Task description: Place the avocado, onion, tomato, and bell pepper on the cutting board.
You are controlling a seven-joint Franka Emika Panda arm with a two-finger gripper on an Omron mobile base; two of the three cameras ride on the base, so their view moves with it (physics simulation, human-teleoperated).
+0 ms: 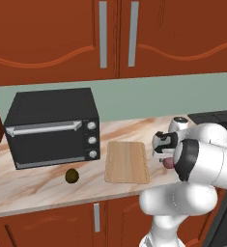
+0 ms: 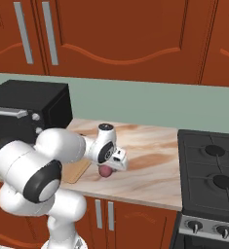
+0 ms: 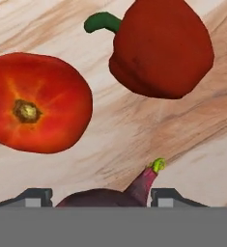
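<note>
My hand (image 3: 101,197) has its tips on both sides of the onion (image 3: 105,195); grip uncertain. Board (image 1: 127,161) bare; tomato (image 3: 37,102), pepper (image 3: 161,48), avocado (image 1: 72,176) on the worktop (image 2: 150,160).

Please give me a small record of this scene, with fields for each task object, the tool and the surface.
surface: marble-look counter
cutting board: flat on counter, nothing on it
avocado: on counter, left of board, before the toaster oven
onion: on counter right of board, between the tool's fingers
tomato: on counter, beside pepper
bell pepper: on counter, lying on its side
tool: lowered around onion; firm grip not certain
</note>
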